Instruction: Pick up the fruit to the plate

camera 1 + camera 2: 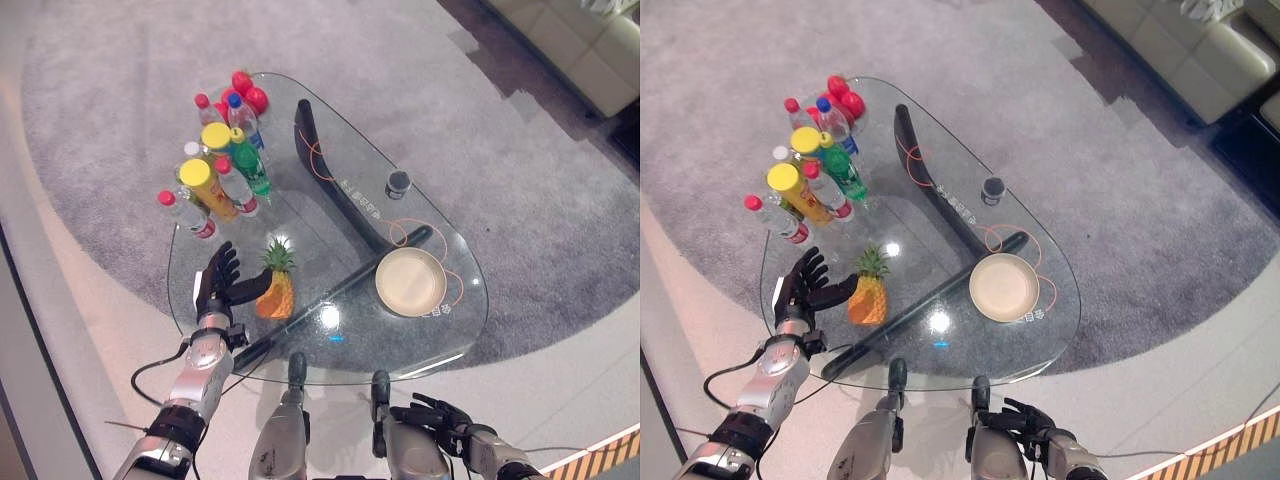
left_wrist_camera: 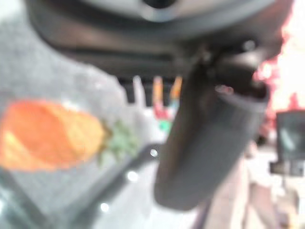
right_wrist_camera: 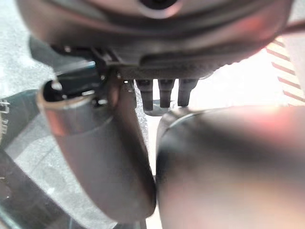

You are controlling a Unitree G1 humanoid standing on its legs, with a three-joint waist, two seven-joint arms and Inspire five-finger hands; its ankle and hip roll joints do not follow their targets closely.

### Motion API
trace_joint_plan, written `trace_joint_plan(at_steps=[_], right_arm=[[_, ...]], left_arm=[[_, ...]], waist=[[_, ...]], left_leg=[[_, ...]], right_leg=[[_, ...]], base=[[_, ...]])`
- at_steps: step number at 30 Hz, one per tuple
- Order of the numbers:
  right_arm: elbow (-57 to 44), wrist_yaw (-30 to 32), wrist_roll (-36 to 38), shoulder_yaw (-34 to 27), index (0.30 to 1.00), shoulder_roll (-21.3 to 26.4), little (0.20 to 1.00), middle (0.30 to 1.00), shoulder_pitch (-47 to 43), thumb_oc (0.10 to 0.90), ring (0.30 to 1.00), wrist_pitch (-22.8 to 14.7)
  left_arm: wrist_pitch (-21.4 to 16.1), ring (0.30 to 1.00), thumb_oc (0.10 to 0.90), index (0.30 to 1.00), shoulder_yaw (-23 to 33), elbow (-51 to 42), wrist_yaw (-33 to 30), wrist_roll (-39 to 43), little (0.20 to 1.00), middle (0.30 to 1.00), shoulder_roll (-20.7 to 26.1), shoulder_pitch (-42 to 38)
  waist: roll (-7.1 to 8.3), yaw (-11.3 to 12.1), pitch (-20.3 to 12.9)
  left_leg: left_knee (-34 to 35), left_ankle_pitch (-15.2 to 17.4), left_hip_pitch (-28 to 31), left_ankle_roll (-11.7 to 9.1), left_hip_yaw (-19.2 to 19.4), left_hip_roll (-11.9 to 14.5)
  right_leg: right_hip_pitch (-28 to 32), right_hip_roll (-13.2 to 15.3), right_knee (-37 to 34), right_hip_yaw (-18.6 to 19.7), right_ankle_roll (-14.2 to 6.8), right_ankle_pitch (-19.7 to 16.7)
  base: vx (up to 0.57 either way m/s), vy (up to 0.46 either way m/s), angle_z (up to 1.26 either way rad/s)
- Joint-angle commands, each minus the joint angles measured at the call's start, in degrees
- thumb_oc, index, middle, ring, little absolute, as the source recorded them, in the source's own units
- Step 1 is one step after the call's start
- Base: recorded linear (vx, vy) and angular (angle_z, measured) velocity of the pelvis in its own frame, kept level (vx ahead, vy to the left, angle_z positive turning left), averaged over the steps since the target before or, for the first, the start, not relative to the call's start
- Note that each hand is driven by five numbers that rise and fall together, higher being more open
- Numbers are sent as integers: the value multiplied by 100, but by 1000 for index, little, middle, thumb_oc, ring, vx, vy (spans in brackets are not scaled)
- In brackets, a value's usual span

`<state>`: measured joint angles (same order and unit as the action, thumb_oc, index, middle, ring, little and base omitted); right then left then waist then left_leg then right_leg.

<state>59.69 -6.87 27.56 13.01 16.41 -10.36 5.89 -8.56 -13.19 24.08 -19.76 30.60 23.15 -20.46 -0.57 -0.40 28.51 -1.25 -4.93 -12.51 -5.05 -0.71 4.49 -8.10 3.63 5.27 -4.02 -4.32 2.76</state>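
Observation:
A small orange pineapple (image 1: 276,290) with a green crown stands on the glass table (image 1: 330,345), left of centre. My left hand (image 1: 219,280) is just to its left, fingers spread and open, the thumb reaching toward the fruit without gripping it. The pineapple (image 2: 52,135) also appears past the thumb in the left wrist view. A round cream plate (image 1: 410,281) lies on the table's right side. My right hand (image 1: 440,415) hangs just in front of the table's near edge, slightly above table height, fingers relaxed.
Several bottles with red, yellow and green caps (image 1: 222,165) cluster at the table's far left. A small dark cup (image 1: 398,184) stands near the far right edge. The table's dark curved frame (image 1: 330,175) shows through the glass. Grey carpet (image 1: 520,200) surrounds the table.

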Motion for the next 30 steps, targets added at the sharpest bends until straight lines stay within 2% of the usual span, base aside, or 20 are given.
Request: trace_joint_plan(at_steps=[1,5,14,21,30], right_arm=[[10,232,174,433,900,127,900,900,441,800,900,58],[17,250,244,554,900,123,900,900,351,800,900,-66],[-65,289,364,708,900,207,900,900,250,800,900,-206],[-83,289,454,752,900,218,900,900,230,800,900,-223],[-173,284,439,768,900,306,900,900,168,800,900,-184]], left_arm=[[-76,900,800,900,188,-366,-409,-309,900,900,204,-306],[78,900,800,900,193,-228,-551,-321,900,900,237,-595],[119,900,800,900,118,61,-699,-148,900,900,242,-962],[183,900,800,900,97,314,-1098,-867,900,900,389,-1059],[170,900,800,900,-63,273,-831,-947,900,900,537,-1024]], waist=[[211,-95,26],[256,-125,128],[303,-225,128],[293,-223,128],[225,-259,128]], left_leg=[[-1124,226,-381,314,214,-165],[-1222,212,-584,309,269,-161],[-1452,247,-1066,318,341,-167],[-1468,284,-1123,323,352,-186],[-1578,280,-1309,308,374,-178]], right_leg=[[-422,197,233,-308,284,-577],[-617,182,297,-290,304,-572],[-1145,201,450,-222,321,-615],[-1210,249,462,-214,307,-620],[-1407,263,550,-189,322,-624]], base=[[-60,-10,-3],[-14,0,-2],[-2,4,-1],[0,0,0],[0,0,0]])
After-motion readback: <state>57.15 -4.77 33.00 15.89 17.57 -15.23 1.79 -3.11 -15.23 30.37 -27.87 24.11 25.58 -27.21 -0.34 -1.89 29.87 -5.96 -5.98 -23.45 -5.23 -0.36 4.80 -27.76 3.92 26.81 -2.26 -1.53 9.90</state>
